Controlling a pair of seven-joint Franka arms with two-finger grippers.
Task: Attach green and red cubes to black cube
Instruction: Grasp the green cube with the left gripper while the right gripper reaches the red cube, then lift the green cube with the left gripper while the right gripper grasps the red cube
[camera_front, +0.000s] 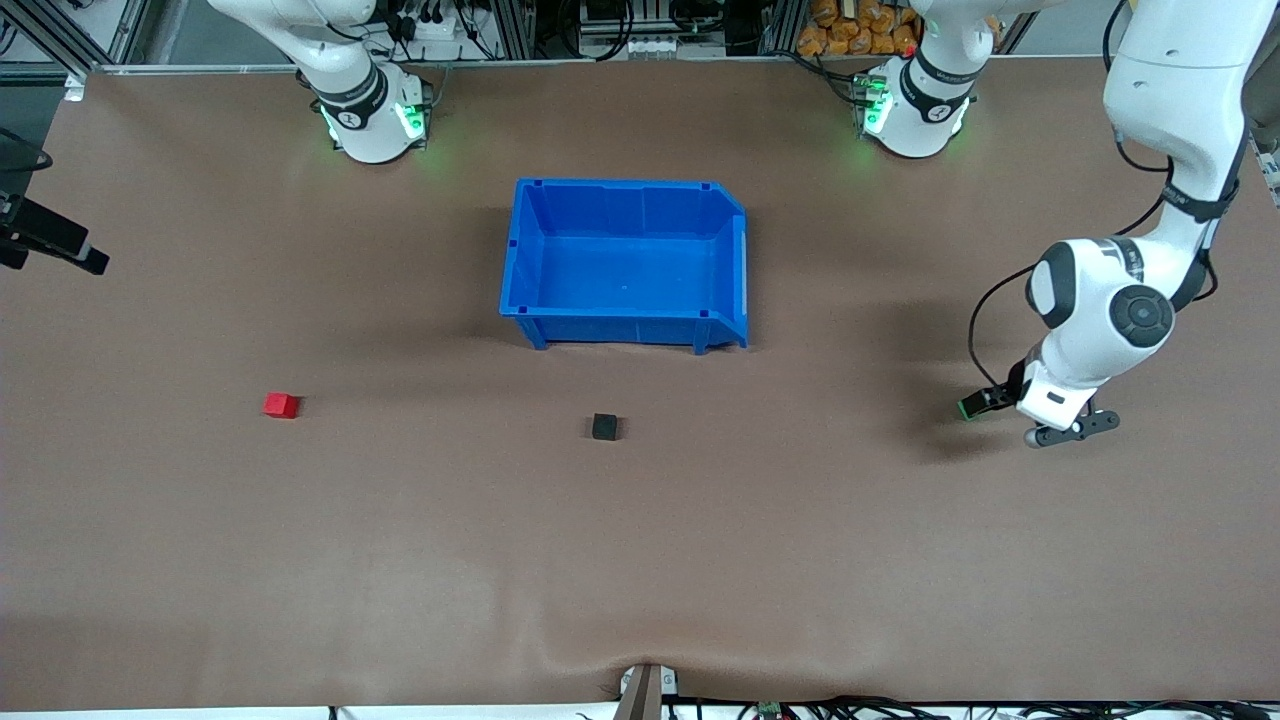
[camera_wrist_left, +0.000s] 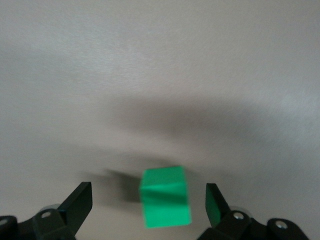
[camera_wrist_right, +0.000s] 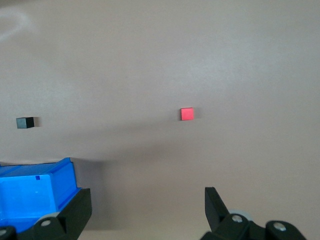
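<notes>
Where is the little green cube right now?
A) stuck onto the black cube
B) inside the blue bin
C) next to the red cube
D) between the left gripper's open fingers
D: the left wrist view shows the green cube on the table between the left gripper's open fingers, neither touching it.

Two white arms with rounded shells: black bands ring the bases at the frame's top, beside glowing green lights. The left arm, at the right edge, has dark joint caps and looping black cables. Each tool has black fingers with silver screws.
</notes>
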